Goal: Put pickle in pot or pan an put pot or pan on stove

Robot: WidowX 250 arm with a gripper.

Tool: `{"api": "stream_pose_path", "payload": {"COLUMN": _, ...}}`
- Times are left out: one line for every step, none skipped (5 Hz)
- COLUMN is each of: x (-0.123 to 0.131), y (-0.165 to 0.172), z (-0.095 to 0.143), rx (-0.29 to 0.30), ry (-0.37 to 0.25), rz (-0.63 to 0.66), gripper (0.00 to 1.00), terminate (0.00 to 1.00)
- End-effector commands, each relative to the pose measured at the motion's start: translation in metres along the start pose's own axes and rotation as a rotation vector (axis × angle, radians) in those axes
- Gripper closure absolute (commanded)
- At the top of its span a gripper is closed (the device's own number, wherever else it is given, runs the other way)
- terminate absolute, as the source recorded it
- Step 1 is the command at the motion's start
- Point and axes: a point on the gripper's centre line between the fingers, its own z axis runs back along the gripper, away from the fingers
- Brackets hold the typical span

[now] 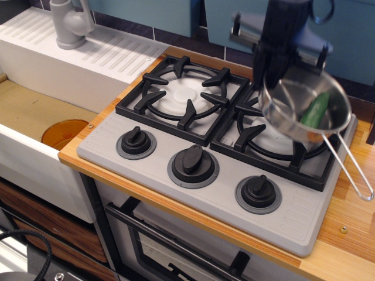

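The shiny steel pan (287, 114) hangs tilted and blurred above the right burner (266, 143) of the light grey stove (222, 199). Its wire handle (351, 170) points to the lower right. The green pickle (314, 110) lies inside the pan on its right side. My gripper (268, 82) comes down from the top and is shut on the pan's left rim, holding it off the grate. The fingertips are blurred and partly hidden by the rim.
The left burner grate (183, 93) is bare. Three dark knobs (192, 161) line the stove's front. To the left are a sink (23, 111) holding an orange disc (63, 133) and a grey faucet (70, 23). A wooden counter (351, 205) lies at the right.
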Motion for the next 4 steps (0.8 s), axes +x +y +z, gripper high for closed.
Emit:
{"api": "stream_pose_path", "payload": {"x": 0.027, "y": 0.061, "z": 0.031, "rx": -0.023, "ry": -0.072, "rz": -0.056, "gripper": 1.0, "terminate": 0.0}}
{"api": "stream_pose_path", "payload": {"x": 0.034, "y": 0.09, "z": 0.022, "rx": -0.036, "ry": -0.078, "rz": -0.085, "gripper": 1.0, "terminate": 0.0}}
{"api": "stream_pose_path", "payload": {"x": 0.04, "y": 0.12, "z": 0.008, "rx": -0.052, "ry": -0.088, "rz": -0.107, "gripper": 1.0, "terminate": 0.0}}
{"api": "stream_pose_path", "payload": {"x": 0.04, "y": 0.142, "z": -0.01, "rx": -0.061, "ry": -0.1, "rz": -0.114, "gripper": 1.0, "terminate": 0.0}}
